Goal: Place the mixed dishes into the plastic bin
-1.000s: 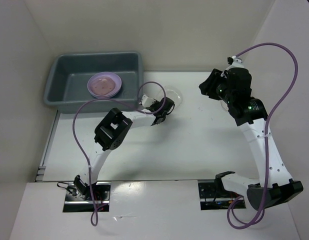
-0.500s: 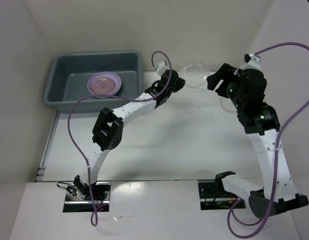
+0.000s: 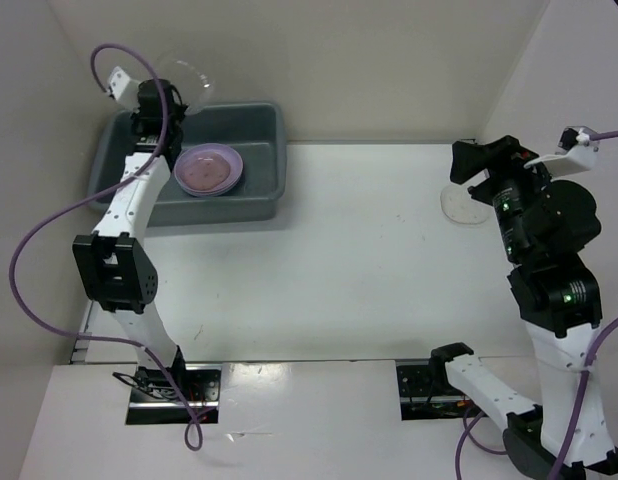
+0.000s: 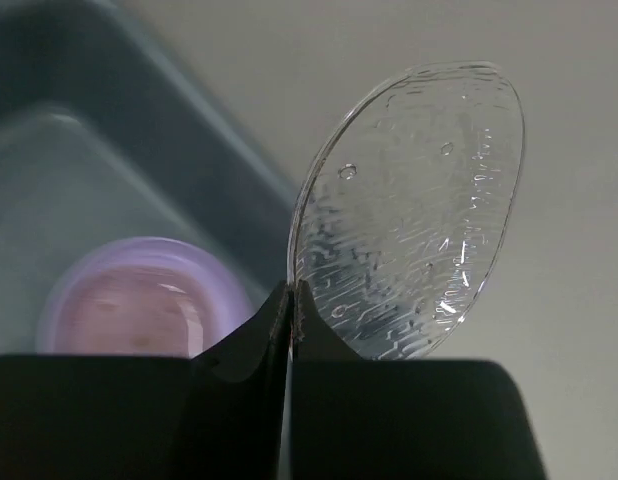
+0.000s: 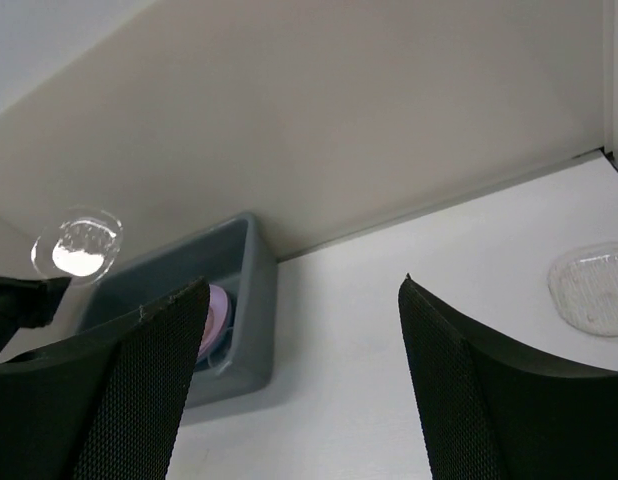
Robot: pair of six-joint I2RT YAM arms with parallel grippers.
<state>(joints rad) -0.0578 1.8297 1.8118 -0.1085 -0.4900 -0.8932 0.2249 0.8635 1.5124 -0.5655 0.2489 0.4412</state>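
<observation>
My left gripper (image 3: 157, 100) is shut on the rim of a clear shallow bowl (image 3: 185, 80) and holds it tilted in the air over the far left corner of the dark gray plastic bin (image 3: 264, 175). In the left wrist view the jaws (image 4: 292, 300) pinch the bowl's edge (image 4: 409, 210). A lavender plate (image 3: 209, 168) lies in the bin and shows below the bowl in the left wrist view (image 4: 139, 295). My right gripper (image 3: 467, 162) is open and empty, raised near a clear dish (image 3: 467, 205) on the table at the right.
The right wrist view shows the clear dish (image 5: 594, 288) on the table near the right wall, the bin (image 5: 244, 300) far off and the held bowl (image 5: 79, 245) above it. White walls close the back and both sides.
My left arm has swung the clear bowl from the table's middle leftward and up over the bin's far left corner. My right arm has risen and drawn back to the right.
</observation>
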